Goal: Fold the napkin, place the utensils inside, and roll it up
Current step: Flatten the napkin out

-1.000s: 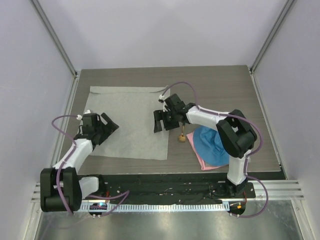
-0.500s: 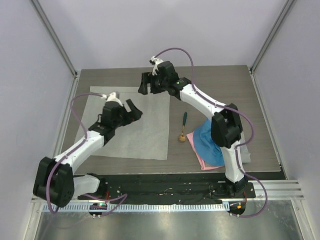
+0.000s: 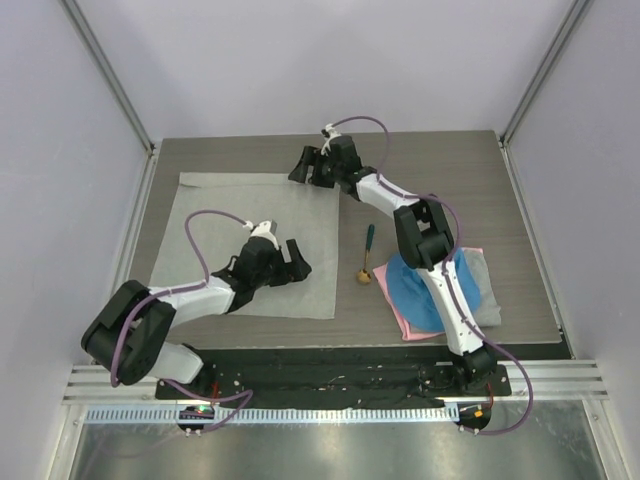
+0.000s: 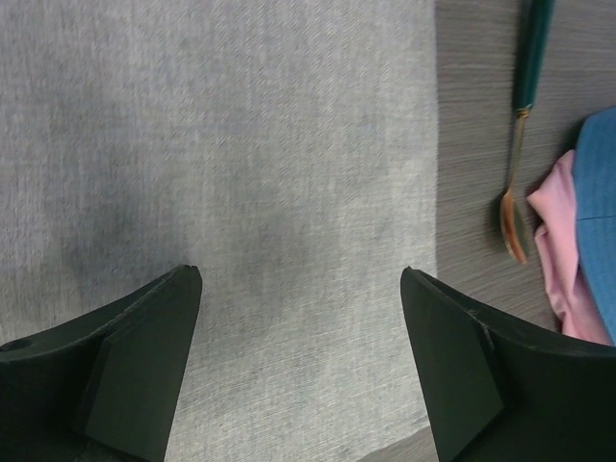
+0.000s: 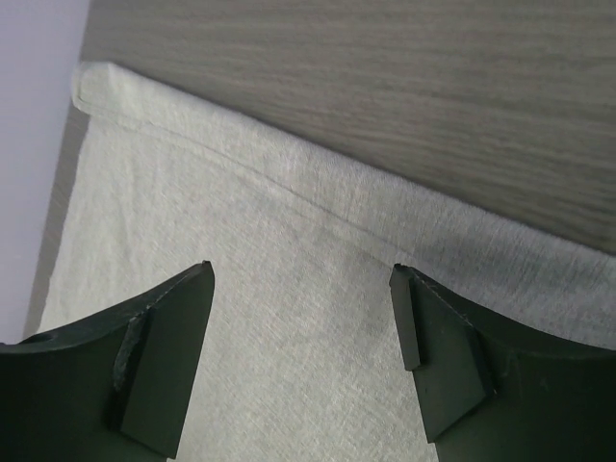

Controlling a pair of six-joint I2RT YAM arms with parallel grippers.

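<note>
Left wrist, woven grey square napkin (image 4: pixel 289 173), slim green-handled spoon (image 4: pixel 527 85)

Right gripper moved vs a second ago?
Yes. The right gripper went from beside the spoon to the far right corner of the napkin, which has stayed put.

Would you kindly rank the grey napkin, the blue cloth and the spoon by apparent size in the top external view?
1. napkin, by far the largest
2. blue cloth, clearly smaller, though partly covered
3. spoon, the smallest
</note>
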